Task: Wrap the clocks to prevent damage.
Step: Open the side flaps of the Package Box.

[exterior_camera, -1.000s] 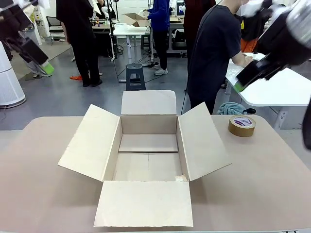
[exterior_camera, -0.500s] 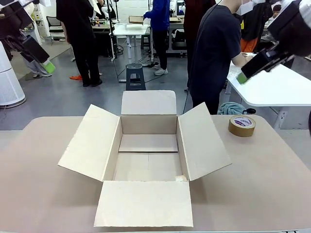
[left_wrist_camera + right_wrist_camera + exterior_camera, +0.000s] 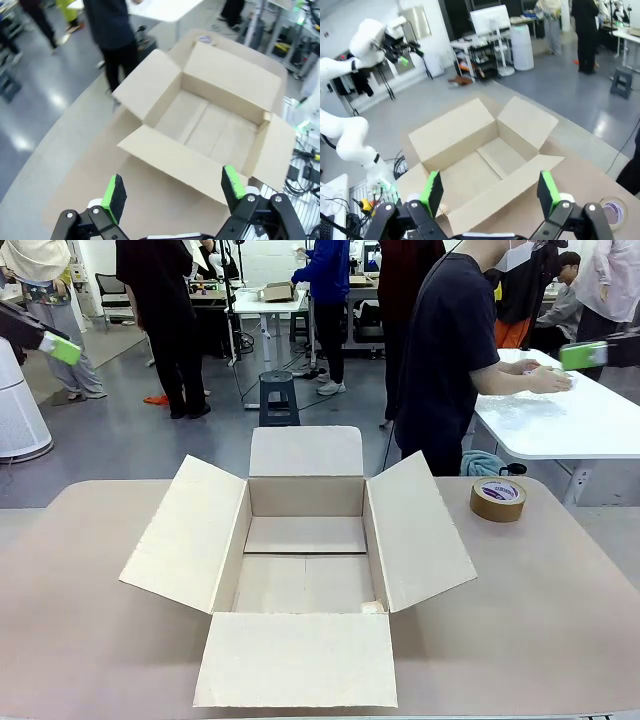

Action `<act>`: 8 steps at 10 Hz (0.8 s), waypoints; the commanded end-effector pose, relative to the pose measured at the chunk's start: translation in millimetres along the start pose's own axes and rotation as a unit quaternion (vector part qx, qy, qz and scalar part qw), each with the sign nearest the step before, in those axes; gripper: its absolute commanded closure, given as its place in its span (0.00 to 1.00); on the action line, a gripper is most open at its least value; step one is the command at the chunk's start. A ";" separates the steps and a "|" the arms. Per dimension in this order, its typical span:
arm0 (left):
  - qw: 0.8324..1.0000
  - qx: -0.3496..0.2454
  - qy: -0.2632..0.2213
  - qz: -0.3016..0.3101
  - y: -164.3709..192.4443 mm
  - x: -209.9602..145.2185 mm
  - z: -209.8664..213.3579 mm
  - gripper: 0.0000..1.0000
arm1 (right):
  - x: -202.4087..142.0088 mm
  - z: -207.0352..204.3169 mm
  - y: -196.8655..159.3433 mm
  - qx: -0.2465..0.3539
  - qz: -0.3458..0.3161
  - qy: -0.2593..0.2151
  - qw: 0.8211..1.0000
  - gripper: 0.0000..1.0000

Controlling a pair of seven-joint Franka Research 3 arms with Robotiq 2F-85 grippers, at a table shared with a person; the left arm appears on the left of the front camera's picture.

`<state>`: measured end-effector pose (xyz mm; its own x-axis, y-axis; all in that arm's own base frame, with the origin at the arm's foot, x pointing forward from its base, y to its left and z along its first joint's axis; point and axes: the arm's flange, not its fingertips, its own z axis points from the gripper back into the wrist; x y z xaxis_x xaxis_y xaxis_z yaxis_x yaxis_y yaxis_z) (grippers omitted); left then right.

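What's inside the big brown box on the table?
The box looks empty: just its bare cardboard floor. The strip right behind its near wall is hidden from the front view.

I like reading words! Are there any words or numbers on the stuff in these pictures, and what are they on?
Tape roll: there is some print on the label inside the ring, but it is too small and blurred to read.
Cardboard box: plain, with no words or numbers on the flaps or walls that show.
So there is nothing here that can be read for sure.
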<state>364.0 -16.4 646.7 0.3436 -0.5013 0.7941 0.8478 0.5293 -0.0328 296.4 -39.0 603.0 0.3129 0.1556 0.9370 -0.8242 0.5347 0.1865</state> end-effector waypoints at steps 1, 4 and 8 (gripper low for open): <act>0.998 -0.053 -0.009 -0.021 9.8 -29.5 -2.6 0.00 | -51.5 3.3 14.6 -0.039 -0.011 -0.002 0.999 0.00; 0.999 -0.032 0.000 0.002 14.2 -43.0 -8.1 0.00 | -67.0 -3.4 10.8 -0.172 -0.022 0.142 0.975 0.00; 0.999 -0.027 0.018 -0.019 5.1 -37.9 -20.1 0.00 | -58.7 -19.2 24.5 -0.182 0.041 0.227 0.956 0.00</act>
<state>364.8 -5.0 604.5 0.3497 -0.5452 0.7618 0.8731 0.4846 -0.0540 305.0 -32.7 580.4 0.5074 0.4882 0.7101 -0.6341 0.7695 -0.0759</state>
